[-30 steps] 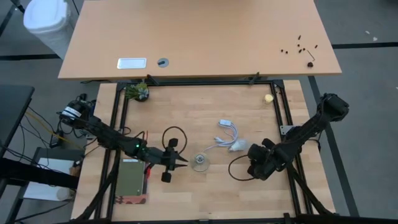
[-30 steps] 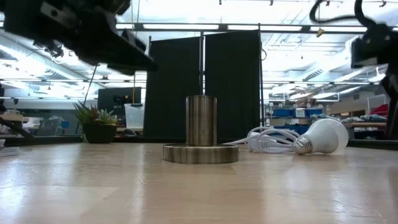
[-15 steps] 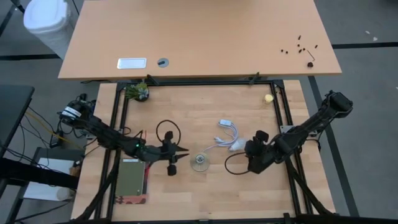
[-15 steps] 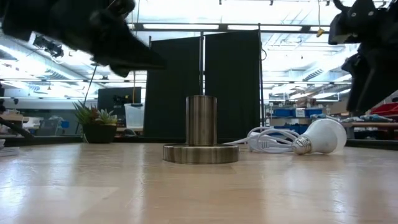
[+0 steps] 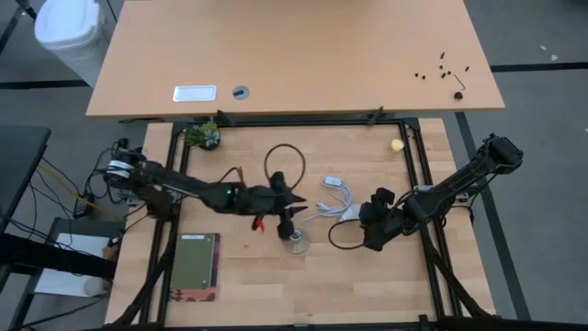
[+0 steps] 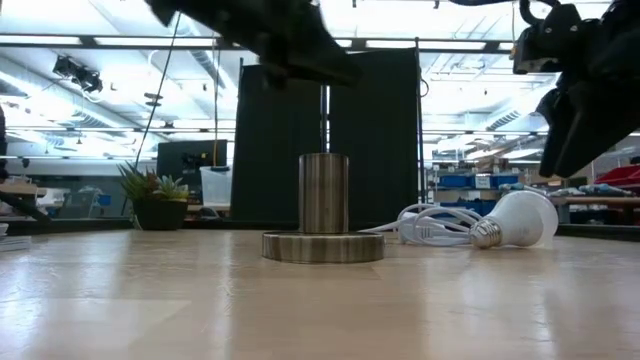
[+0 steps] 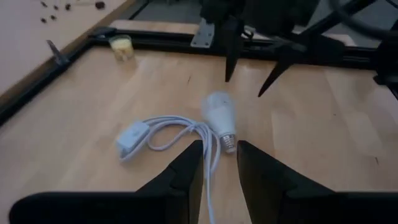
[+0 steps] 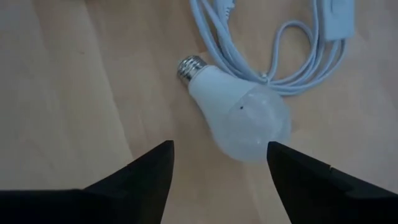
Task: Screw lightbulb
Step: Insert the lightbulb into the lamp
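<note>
Right gripper (image 8: 216, 167): fingers spread wide; hovers just above the lightbulb (image 8: 239, 114), not touching it
Left gripper (image 7: 219, 163): fingers close together with a narrow gap, holding nothing; hangs over the socket base (image 5: 295, 241), aimed toward the bulb
Lightbulb: lies on its side on the wooden table (image 5: 367, 285); globe toward the right arm, screw base toward the socket; touches the loops of the white cord (image 7: 168, 134)
Socket base: metal disc with upright cylinder, near the table's middle; bulb well apart from it
Cord: coiled beside the bulb, inline switch (image 7: 132, 138) at its far end
Far corner: small clear cup with yellowish contents (image 5: 397, 144); potted plant (image 5: 204, 136) opposite
</note>
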Robot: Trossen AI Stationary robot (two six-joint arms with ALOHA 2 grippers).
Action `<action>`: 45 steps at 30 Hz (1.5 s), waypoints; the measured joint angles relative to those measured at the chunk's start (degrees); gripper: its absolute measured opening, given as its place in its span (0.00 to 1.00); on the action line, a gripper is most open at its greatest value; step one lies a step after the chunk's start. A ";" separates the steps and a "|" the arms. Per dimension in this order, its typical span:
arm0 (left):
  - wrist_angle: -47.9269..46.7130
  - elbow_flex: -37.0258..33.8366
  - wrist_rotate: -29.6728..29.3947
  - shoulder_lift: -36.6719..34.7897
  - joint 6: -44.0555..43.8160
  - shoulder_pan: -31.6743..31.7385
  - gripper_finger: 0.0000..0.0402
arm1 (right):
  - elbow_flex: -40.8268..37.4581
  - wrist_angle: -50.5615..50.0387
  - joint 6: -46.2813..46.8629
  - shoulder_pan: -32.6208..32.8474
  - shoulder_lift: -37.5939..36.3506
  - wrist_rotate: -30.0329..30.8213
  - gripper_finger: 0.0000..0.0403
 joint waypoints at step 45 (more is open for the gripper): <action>3.06 33.88 4.80 39.94 6.02 3.69 0.89 | 0.00 -4.45 32.15 28.09 -5.21 32.72 0.65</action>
